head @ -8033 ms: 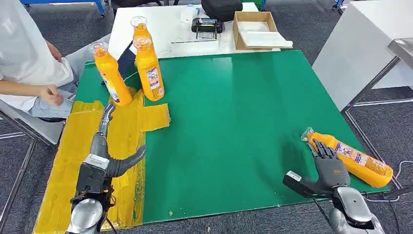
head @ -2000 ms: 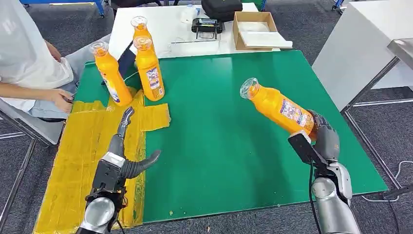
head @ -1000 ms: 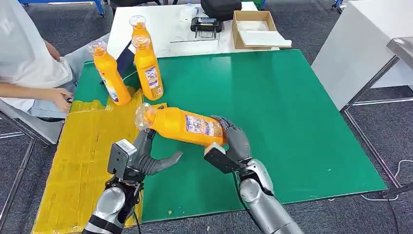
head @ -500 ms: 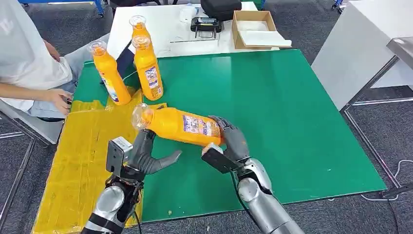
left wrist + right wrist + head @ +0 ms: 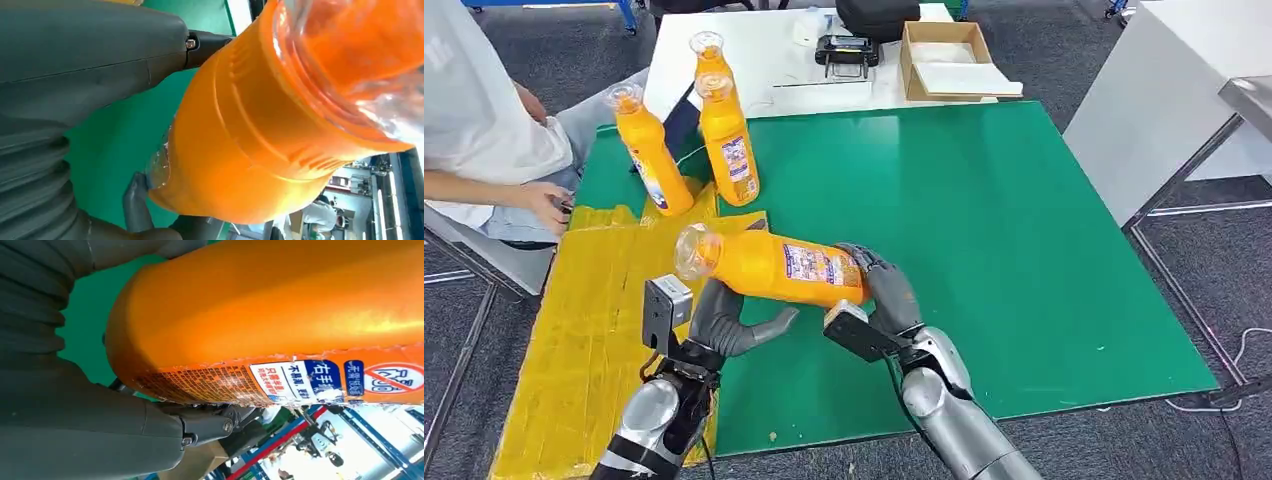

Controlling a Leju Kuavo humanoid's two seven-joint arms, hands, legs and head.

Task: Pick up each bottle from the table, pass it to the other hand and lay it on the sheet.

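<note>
An orange bottle (image 5: 774,268) with a clear cap hangs level above the green mat (image 5: 984,230). My right hand (image 5: 879,295) grips its base, cap end pointing left. The right wrist view has the labelled bottle (image 5: 280,315) against that palm. My left hand (image 5: 724,322) sits just under the bottle's neck end, thumb and fingers spread apart. Seen from the left wrist, the bottle (image 5: 260,125) lies between the thumb (image 5: 100,45) and the fingers (image 5: 135,200), which are not closed around it. The yellow sheet (image 5: 594,300) covers the mat's left side.
Three more orange bottles (image 5: 652,150) (image 5: 729,140) (image 5: 709,50) stand upright at the sheet's far end. A seated person (image 5: 474,120) is at the left edge. Behind the mat a white table (image 5: 784,80) carries a cardboard box (image 5: 949,60) and a black device (image 5: 849,50).
My right hand lifted the bottle from the mat's right edge and carried it left across the table. In the last second it edged further left, over my raised left hand.
</note>
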